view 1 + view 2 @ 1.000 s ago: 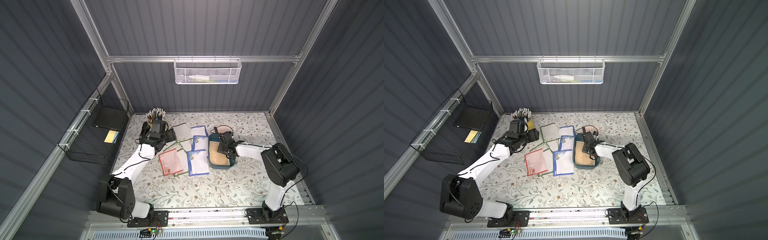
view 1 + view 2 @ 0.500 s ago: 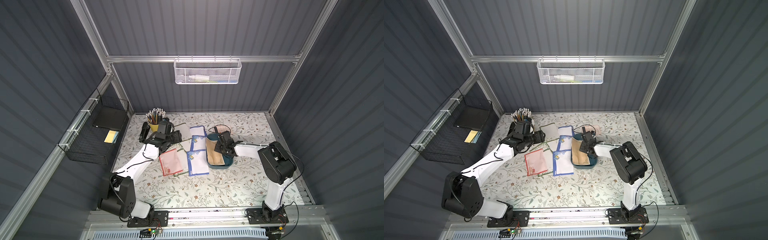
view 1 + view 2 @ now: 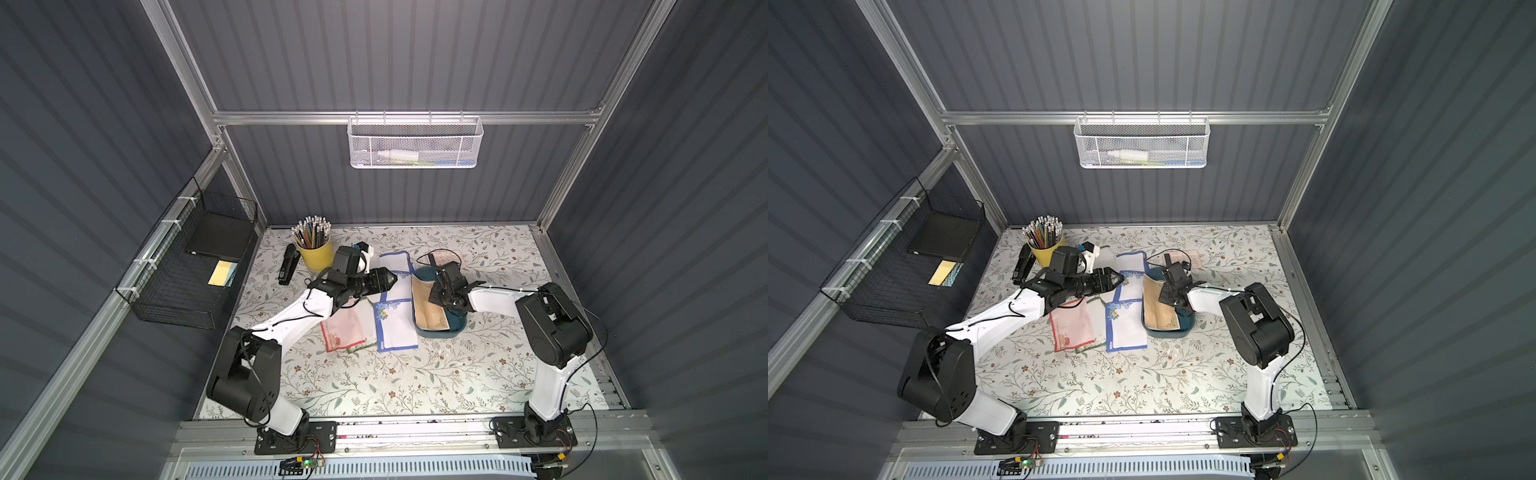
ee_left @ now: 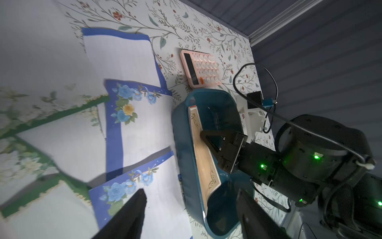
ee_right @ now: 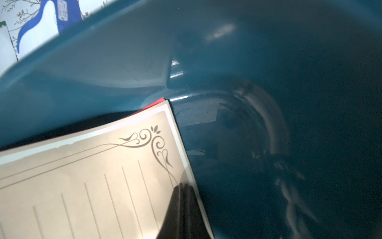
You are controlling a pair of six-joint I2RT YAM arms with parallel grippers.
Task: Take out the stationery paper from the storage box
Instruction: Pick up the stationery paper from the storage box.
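well, right gripper (image 5: 182,192) touches tan sheet (image 5: 93,186) edge in box (image 5: 124,62)

Yellow pencil cup (image 3: 319,258) beside black stapler (image 3: 289,264), pink calculator (image 4: 200,70), black wire basket (image 3: 166,307), white mesh basket (image 3: 415,137)

One storage box (image 4: 180,140) (one calculator (image 4: 200,70))

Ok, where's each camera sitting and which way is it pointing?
Top views: overhead behind the arm bases, looking down on the whole table; both arms show fully, left gripper open, right gripper in the box.
Left wrist: on the left arm, looking past its own open fingers at the box, the calculator and the right gripper.
Right wrist: on the right arm, looking into the box; its shut fingertips touch the tan sheet.
Shared: every view shows box and tan sheet.
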